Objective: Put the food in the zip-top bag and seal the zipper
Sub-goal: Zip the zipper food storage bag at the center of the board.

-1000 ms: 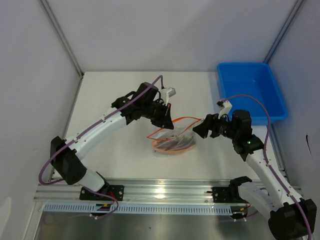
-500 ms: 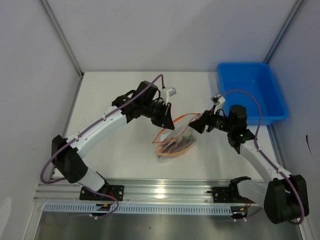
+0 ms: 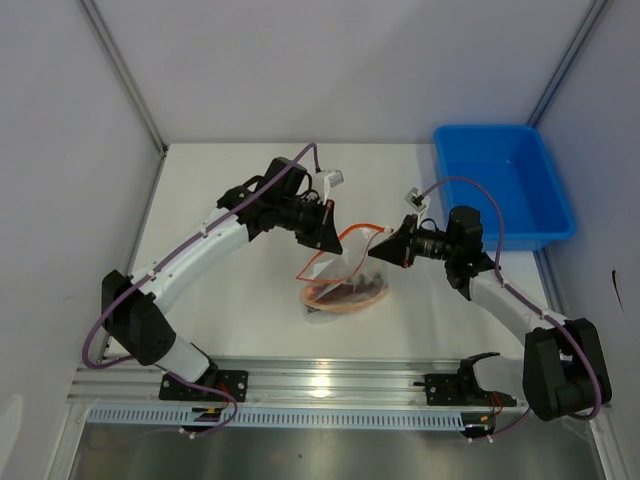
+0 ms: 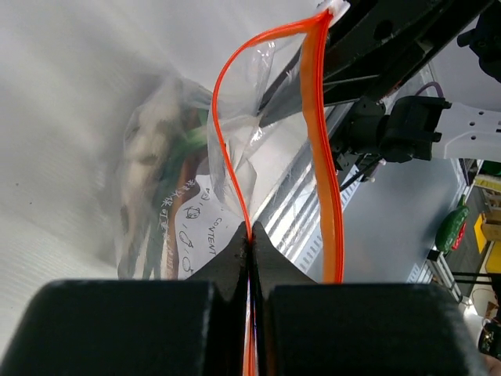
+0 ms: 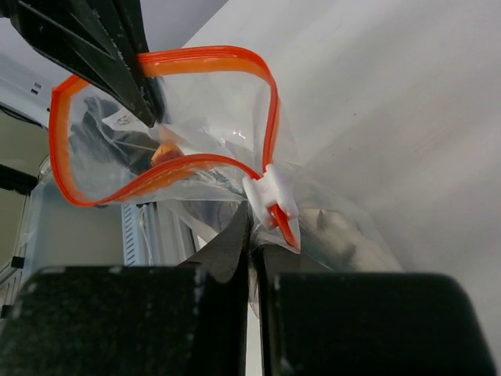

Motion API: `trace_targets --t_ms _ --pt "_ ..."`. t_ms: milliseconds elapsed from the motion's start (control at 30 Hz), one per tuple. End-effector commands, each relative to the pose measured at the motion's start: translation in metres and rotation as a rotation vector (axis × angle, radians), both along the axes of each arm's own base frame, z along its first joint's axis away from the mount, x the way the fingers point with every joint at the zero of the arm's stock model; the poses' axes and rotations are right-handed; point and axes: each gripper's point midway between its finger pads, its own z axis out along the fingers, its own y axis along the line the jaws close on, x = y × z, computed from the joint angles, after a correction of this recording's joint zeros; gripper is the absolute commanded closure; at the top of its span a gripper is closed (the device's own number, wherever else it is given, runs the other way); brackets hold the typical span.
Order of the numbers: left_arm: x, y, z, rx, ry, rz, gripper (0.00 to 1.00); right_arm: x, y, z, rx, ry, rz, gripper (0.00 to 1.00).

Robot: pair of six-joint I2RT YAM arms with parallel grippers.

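The clear zip-top bag (image 3: pixel 343 283) hangs by its mouth between both arms, its bottom resting on the table. The food (image 3: pixel 346 291) lies inside at the bottom: orange, green and grey-brown pieces (image 4: pixel 160 184). The orange-red zipper (image 4: pixel 319 149) gapes in an open loop (image 5: pixel 102 188). My left gripper (image 3: pixel 336 243) is shut partway along one side of the zipper strip (image 4: pixel 250 235). At one end, my right gripper (image 3: pixel 384 247) is shut on the bag's corner (image 5: pixel 252 235), right beside the white slider (image 5: pixel 270 197).
A blue plastic tray (image 3: pixel 505 185) stands at the back right of the white table (image 3: pixel 220 300). Along the near edge runs a metal rail (image 3: pixel 320 380) carrying both arm bases. Pale walls close in the sides and back.
My right gripper has moved left to the bag's slider corner and shut on it. The left gripper, still shut on the zipper, has barely moved.
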Motion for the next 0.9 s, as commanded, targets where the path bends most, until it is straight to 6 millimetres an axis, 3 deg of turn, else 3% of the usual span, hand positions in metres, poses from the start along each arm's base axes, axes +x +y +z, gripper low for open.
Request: trace_targets --t_ms 0,133,233,300,333,433,533,600,700,867 --pt "0.008 0.002 0.014 -0.019 -0.059 -0.006 0.99 -0.011 0.007 0.012 0.024 -0.037 0.051 1.0" --pt "0.021 0.016 0.015 0.038 -0.108 0.052 0.99 -0.023 0.011 0.016 0.025 -0.018 0.02 1.0" --pt "0.027 0.024 0.028 0.047 -0.193 0.072 0.91 -0.028 0.013 0.017 0.02 -0.009 -0.013 1.0" --pt "0.023 0.026 0.05 0.0 -0.269 0.065 0.74 -0.031 0.011 0.024 0.022 -0.006 -0.037 1.0" --pt "0.022 0.024 0.055 -0.035 -0.302 0.058 0.58 -0.031 0.011 0.026 0.02 -0.008 -0.043 1.0" --pt "0.01 0.022 0.092 -0.161 -0.424 0.024 0.39 -0.035 0.008 0.03 0.006 0.017 -0.045 1.0" --pt "-0.011 0.013 0.116 -0.239 -0.489 -0.069 0.34 -0.042 0.011 0.03 0.019 0.06 -0.013 1.0" --pt "-0.014 0.007 0.123 -0.229 -0.559 -0.1 0.31 -0.046 0.015 0.031 0.025 0.076 0.008 1.0" --pt "-0.027 -0.013 0.122 -0.179 -0.621 -0.155 0.29 -0.052 0.021 0.034 0.012 0.081 0.036 1.0" --pt "-0.02 -0.031 0.112 -0.107 -0.689 -0.145 0.3 -0.058 0.024 0.038 -0.002 0.073 0.036 1.0"
